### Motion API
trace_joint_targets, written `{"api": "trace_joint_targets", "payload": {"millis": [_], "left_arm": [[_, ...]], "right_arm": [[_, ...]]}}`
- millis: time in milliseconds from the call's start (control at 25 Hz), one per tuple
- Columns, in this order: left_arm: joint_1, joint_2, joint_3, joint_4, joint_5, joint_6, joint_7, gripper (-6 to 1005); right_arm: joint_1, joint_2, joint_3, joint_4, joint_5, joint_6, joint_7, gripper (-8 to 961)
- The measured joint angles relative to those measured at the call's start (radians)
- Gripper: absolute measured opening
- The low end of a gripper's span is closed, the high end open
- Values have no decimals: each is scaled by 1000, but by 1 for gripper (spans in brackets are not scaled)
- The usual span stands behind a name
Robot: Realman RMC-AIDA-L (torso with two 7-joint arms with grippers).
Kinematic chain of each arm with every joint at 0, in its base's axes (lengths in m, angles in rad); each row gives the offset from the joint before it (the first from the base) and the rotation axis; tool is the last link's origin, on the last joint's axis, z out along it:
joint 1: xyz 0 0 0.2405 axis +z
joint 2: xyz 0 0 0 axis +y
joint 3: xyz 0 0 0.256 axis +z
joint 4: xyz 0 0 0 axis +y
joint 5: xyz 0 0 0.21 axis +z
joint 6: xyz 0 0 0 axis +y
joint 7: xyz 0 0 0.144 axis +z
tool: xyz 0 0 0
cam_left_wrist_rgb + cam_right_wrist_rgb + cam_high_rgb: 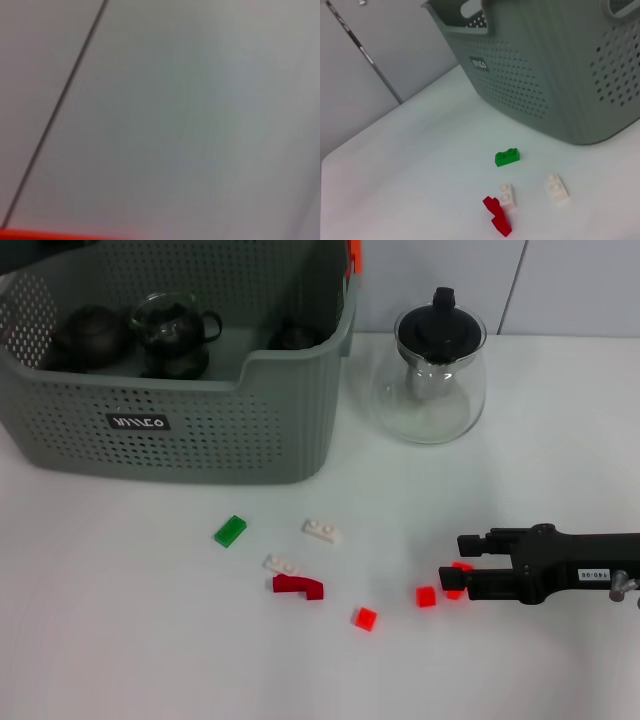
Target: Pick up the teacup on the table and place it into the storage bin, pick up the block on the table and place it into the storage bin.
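The grey-green storage bin (200,430) stands at the back left, and the right wrist view shows it too (545,75). Inside it sit a dark teacup (90,335), a glass cup (175,325) and another dark cup (292,336). Loose blocks lie in front of it: a green block (230,531) (507,157), two white blocks (323,531) (281,564), a dark red piece (298,586) and two small red blocks (365,618) (426,596). My right gripper (452,558) reaches in low from the right, open, with a further red block (461,567) partly under its lower finger. My left gripper shows as a dark blur at the top left edge, over the bin.
A clear glass teapot (432,375) with a black lid stands right of the bin. An orange piece (352,255) shows at the bin's far right corner. The left wrist view shows a blurred pale wall with a dark seam, and a red-orange strip along the bottom edge.
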Motion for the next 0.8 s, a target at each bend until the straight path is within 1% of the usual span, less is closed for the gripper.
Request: {"api": "trace_joint_targets", "payload": {"millis": [80,160,240,320,440,520,640,720,800], "left_arm": [[-6,0,117,26,17,-109,-97,505],[-10,-4,204,52,54,-190,-174,512],[-11,-14,235,71,75,-223,-194,520],[1,-32,234,96,61,-227,-191,527],[31,-44,231,129,3,-206,-180,538],[66,-50,228,144,-81,-168,-142,546],[130,-69,184,136,-235,-74,-27,557],[178,-85,147,102,-317,29,88,650],[215,-95,123,64,-342,135,195,743]], "right_arm": [[3,0,0,0,0,0,0,735],[5,1,-2,0,0,0,0,735],[6,1,-2,0,0,0,0,735],[6,0,-1,0,0,1,0,735],[6,-1,0,0,0,0,-1,735],[5,-1,1,0,0,1,-3,736],[2,-1,2,0,0,1,-8,737],[2,0,3,0,0,1,-8,737],[0,0,3,0,0,1,-8,738]]}}
